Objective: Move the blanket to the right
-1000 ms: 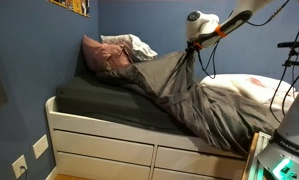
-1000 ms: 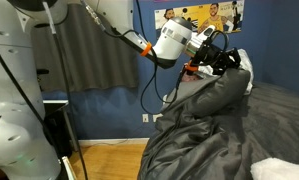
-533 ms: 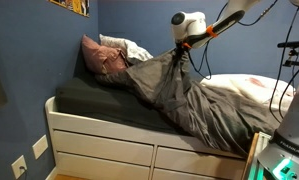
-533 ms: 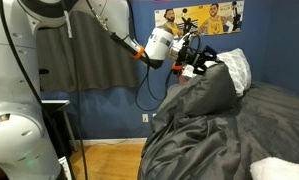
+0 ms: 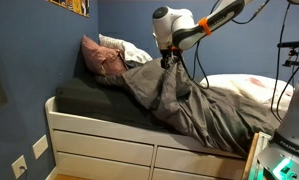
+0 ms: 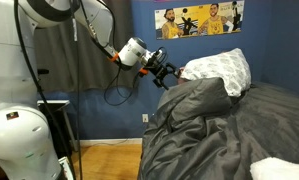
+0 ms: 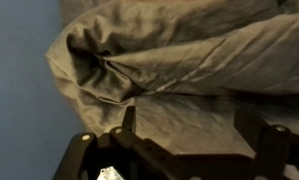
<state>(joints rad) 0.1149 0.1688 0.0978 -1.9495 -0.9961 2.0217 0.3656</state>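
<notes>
**Hovering open-jawed at the blanket's crest**

Poised with the gripper (image 5: 167,64) just above the highest fold of the blanket (image 5: 179,100), close to the front edge of the bed. Shown in the wrist view with jaws spread wide, nothing pinched between them. Heaped as a wrinkled grey ridge running from the pillows (image 5: 109,58) diagonally down to the front edge near the foot corner. Bares the dark fitted sheet (image 5: 89,98) at the front head corner. Borders white bedding (image 5: 251,88) along the far side.
</notes>
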